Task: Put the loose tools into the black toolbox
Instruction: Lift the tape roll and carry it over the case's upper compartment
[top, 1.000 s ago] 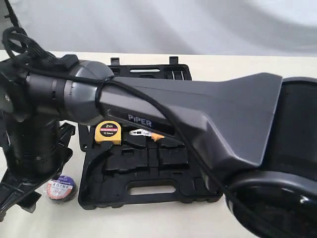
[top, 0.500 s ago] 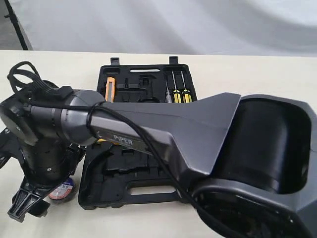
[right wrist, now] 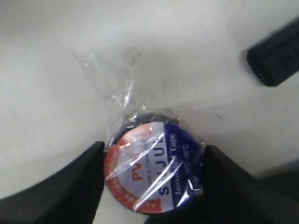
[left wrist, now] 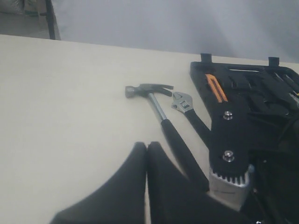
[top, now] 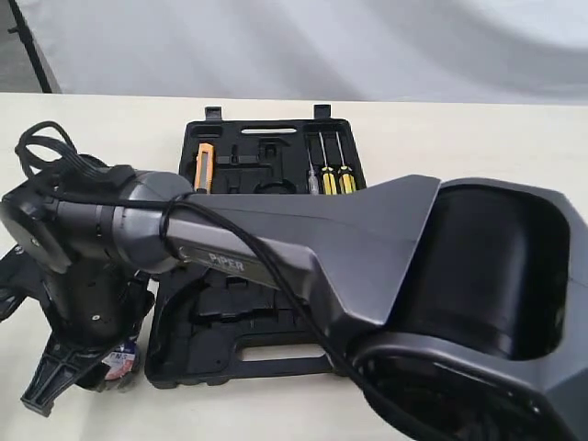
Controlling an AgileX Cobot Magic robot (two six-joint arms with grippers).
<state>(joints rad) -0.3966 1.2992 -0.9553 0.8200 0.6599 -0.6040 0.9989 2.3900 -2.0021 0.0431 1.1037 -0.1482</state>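
The black tape roll (right wrist: 152,170), with its red-white-blue label under clear wrap, lies on the table. My right gripper (right wrist: 154,147) has closed on the roll, one finger against each side. In the exterior view the roll (top: 120,359) peeks out under the right arm, left of the black toolbox (top: 230,323). The steel claw hammer (left wrist: 155,105) and the adjustable wrench (left wrist: 186,106) lie side by side on the table beside the toolbox (left wrist: 254,91). My left gripper (left wrist: 147,147) is shut and empty, well above the table.
The right arm (top: 303,234) crosses the open toolbox and hides its middle. Screwdrivers (top: 329,175) and an orange-handled knife (top: 205,165) sit in the far half. A black post (top: 28,46) stands at the table's far left corner.
The right arm has swung left and down, and its gripper has dropped around the tape roll. The arm now hides the yellow tape measure and the pliers.
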